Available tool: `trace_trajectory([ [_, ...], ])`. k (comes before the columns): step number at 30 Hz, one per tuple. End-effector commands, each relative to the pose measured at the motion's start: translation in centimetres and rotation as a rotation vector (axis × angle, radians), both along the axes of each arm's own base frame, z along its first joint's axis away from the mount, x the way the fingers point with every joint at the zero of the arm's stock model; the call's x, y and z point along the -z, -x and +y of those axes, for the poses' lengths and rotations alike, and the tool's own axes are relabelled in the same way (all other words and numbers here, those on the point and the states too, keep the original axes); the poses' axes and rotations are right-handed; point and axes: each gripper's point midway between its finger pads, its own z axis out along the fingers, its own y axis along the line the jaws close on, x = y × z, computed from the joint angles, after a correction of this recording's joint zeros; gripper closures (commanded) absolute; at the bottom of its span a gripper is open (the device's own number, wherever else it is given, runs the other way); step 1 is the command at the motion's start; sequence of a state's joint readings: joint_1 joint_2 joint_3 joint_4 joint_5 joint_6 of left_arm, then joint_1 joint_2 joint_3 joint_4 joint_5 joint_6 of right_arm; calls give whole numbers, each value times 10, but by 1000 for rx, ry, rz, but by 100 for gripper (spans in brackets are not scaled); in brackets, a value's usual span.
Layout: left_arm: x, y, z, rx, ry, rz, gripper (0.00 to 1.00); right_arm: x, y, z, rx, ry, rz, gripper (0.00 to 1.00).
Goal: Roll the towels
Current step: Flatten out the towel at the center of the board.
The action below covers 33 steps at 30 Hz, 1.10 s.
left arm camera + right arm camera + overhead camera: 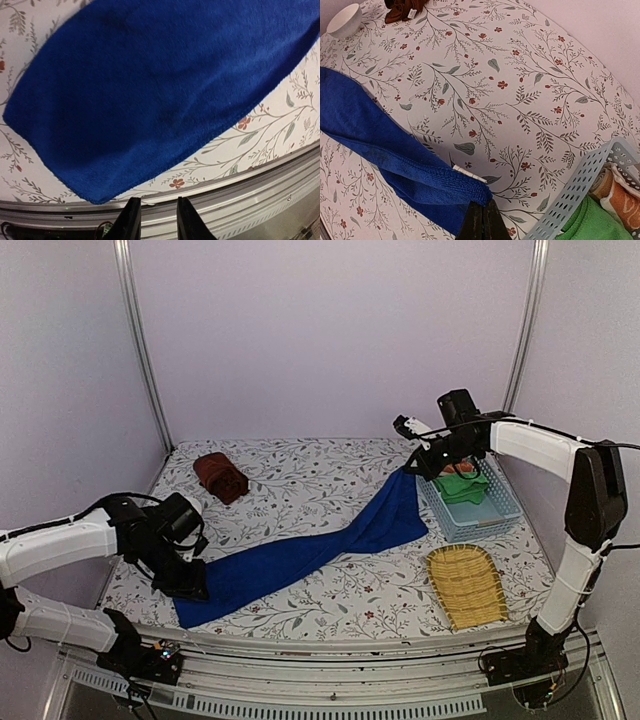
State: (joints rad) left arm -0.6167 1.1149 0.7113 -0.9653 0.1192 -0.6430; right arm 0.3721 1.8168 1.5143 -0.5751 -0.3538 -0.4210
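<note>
Left tool [158, 201] parted and empty at the near end of the blue towel [300, 560]; right tool [481, 214] pinching its far corner.
On the flowered desk [300, 480] the blue strip's near end lies flat just ahead of the left tool's fingertips, not between them. It runs diagonally away to the right tool, which is clamped on one raised corner, just beside a pale blue basket [500, 518] holding a green cloth [462, 486]. Well beyond the left tool, the reddish-brown towel [221, 476] sits bundled.
</note>
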Motion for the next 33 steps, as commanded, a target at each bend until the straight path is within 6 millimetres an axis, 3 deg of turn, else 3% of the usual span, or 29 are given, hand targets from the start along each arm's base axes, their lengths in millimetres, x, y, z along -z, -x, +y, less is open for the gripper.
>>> trace_trajectory([
  [1,2,31,-14,119,-35,102,74,-14,4,1,-6,-37,-14,98],
  [4,14,52,-1,162,-182,183,66,-16,5,3,-12,-45,-14,98],
  [8,21,58,0,184,-255,195,58,-17,6,4,-17,-54,-9,98],
  [16,42,59,15,183,-428,209,55,-15,10,5,-25,-62,5,98],
  [19,43,50,20,176,-494,177,47,-14,11,7,-31,-74,15,98],
  [26,49,41,20,185,-549,169,42,-8,16,9,-38,-81,40,98],
  [29,69,54,5,215,-454,237,42,-7,16,9,-39,-83,43,98],
  [33,82,68,3,249,-465,273,50,-6,17,9,-38,-80,44,98],
])
